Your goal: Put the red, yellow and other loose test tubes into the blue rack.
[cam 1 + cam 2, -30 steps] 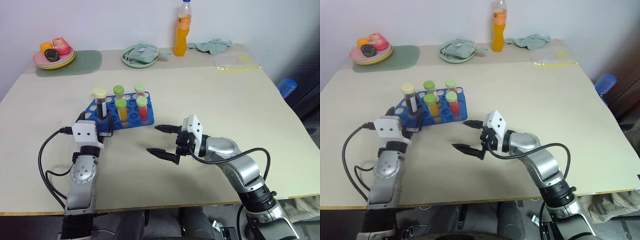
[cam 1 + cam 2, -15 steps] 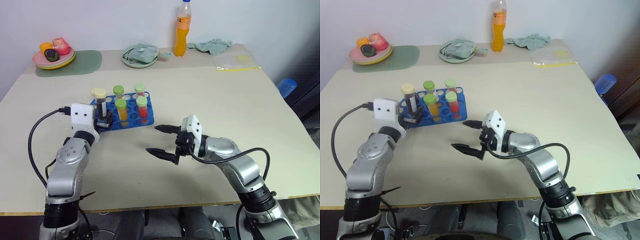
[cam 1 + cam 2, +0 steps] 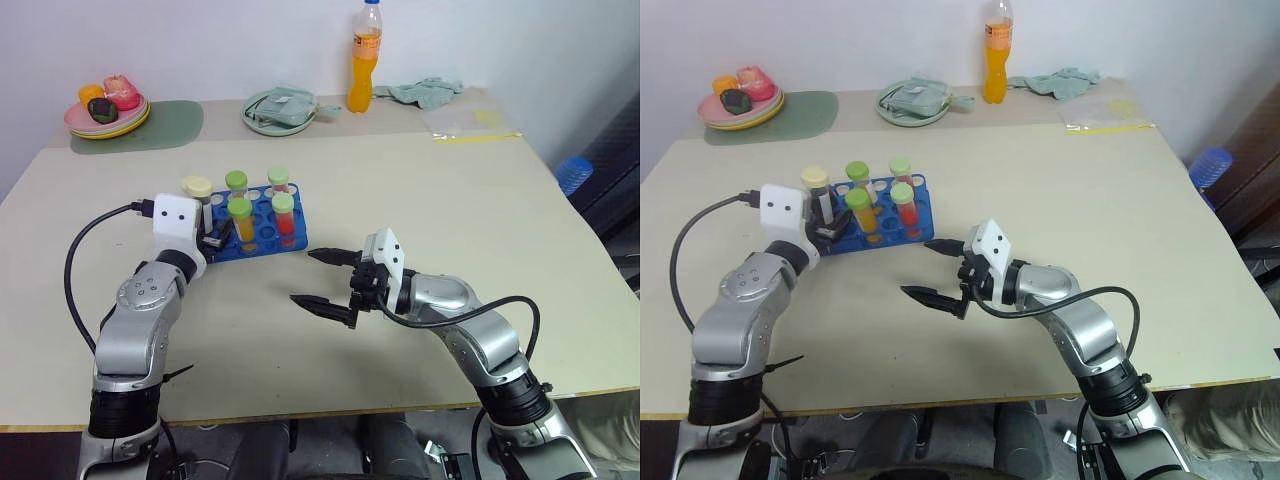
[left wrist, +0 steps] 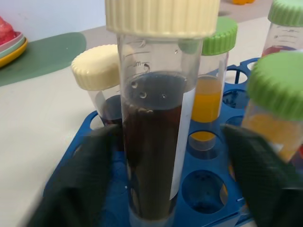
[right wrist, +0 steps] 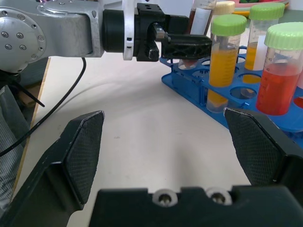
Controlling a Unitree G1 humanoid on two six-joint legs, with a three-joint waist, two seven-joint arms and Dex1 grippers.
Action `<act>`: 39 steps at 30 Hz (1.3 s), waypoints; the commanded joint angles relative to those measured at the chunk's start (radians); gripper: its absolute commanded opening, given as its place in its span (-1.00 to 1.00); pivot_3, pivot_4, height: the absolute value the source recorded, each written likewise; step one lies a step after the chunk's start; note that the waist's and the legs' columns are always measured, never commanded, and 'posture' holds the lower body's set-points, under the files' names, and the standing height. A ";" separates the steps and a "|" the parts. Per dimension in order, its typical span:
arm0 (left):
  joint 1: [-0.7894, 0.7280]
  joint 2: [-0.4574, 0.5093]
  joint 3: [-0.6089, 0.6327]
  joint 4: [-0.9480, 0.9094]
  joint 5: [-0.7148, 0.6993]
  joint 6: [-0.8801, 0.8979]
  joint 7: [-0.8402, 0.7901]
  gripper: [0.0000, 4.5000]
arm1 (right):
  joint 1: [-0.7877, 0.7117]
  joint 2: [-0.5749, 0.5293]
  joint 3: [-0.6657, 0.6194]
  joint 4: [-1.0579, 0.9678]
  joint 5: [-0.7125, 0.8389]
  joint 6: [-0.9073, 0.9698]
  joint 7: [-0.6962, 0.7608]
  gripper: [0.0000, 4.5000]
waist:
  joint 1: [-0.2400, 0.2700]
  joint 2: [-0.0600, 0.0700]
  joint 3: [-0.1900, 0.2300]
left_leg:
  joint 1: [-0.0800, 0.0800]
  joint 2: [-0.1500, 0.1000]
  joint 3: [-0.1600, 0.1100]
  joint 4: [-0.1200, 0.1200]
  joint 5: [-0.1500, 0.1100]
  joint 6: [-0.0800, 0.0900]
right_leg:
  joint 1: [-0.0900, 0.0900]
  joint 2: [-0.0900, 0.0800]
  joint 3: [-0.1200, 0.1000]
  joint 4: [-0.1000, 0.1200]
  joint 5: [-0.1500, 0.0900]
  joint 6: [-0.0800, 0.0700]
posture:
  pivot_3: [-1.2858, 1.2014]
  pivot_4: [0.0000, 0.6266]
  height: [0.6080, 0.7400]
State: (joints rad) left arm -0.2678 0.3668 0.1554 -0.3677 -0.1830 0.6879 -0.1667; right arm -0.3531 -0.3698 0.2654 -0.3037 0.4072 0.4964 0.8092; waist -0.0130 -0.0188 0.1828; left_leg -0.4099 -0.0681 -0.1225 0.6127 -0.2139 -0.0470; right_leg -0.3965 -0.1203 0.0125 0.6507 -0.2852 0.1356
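We're looking at a glossy bright blue plastic rack (image 3: 262, 232) on a smooth matt beige tabletop (image 3: 420, 190). The dark-filled tube (image 4: 154, 142) is clear shiny plastic with a ribbed cream cap. Left gripper fingers (image 4: 83, 182) look like matt, finely textured black plastic, and the arm shell (image 5: 47, 30) is brushed metal.

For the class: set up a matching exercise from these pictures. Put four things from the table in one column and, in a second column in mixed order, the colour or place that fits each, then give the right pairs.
Column one:
1. blue rack
2. drink bottle
3. dark tube
4. right end effector

Column two:
A. filled with orange liquid, at the table's far edge
B. cream cap, standing between the left end effector's fingers
C. over bare tabletop, fingers wide apart
D. holds tubes with green caps

Pairs: 1-D, 2-A, 3-B, 4-C
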 commanded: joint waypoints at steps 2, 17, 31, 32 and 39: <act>-0.011 0.008 -0.001 -0.036 0.014 -0.002 0.004 -0.22 | 0.001 0.006 -0.010 -0.039 0.014 -0.006 0.000 1.00 | 0.001 0.000 0.000 | 0.000 0.000 0.000 0.000 0.000 0.000 | 0.000 0.000 0.000 0.000 0.000 0.000 | 0.03 -0.52 1.00; 0.005 0.003 -0.011 -0.044 0.051 -0.016 0.013 -0.62 | 0.003 0.011 -0.010 -0.035 0.016 -0.009 0.001 1.00 | 0.001 0.000 0.000 | 0.000 0.000 0.000 0.000 0.000 0.000 | 0.000 0.000 0.000 0.000 0.000 0.000 | 0.03 -0.52 1.00; 0.155 -0.132 0.042 0.035 0.055 -0.460 0.049 -0.62 | 0.000 0.016 -0.012 -0.026 0.018 -0.011 0.004 1.00 | 0.002 0.000 0.000 | 0.000 0.000 0.000 0.000 0.000 0.000 | 0.000 0.000 0.000 -0.001 0.000 0.000 | 0.03 -0.52 1.00; 0.158 -0.138 0.043 0.048 0.058 -0.483 0.050 -0.62 | -0.001 0.016 -0.012 -0.026 0.019 -0.011 0.004 1.00 | 0.002 0.000 0.000 | 0.000 0.000 0.000 0.000 0.000 0.000 | 0.000 0.000 0.000 -0.001 0.000 0.000 | 0.03 -0.52 1.00; 0.157 -0.159 0.028 0.134 0.066 -0.602 0.045 -0.62 | -0.006 0.016 -0.010 -0.024 0.018 -0.011 0.009 1.00 | 0.002 0.000 0.000 | 0.000 0.000 0.001 0.000 0.000 0.000 | 0.000 0.000 0.000 0.000 0.000 0.000 | 0.03 -0.52 1.00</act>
State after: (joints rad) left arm -0.1021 0.2067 0.1794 -0.2281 -0.1259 0.1208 -0.1254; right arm -0.3510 -0.3631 0.2656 -0.3036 0.4090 0.4957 0.8127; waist -0.0112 -0.0189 0.1828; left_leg -0.4099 -0.0681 -0.1221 0.6128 -0.2139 -0.0469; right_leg -0.3964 -0.1205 0.0127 0.6502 -0.2851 0.1355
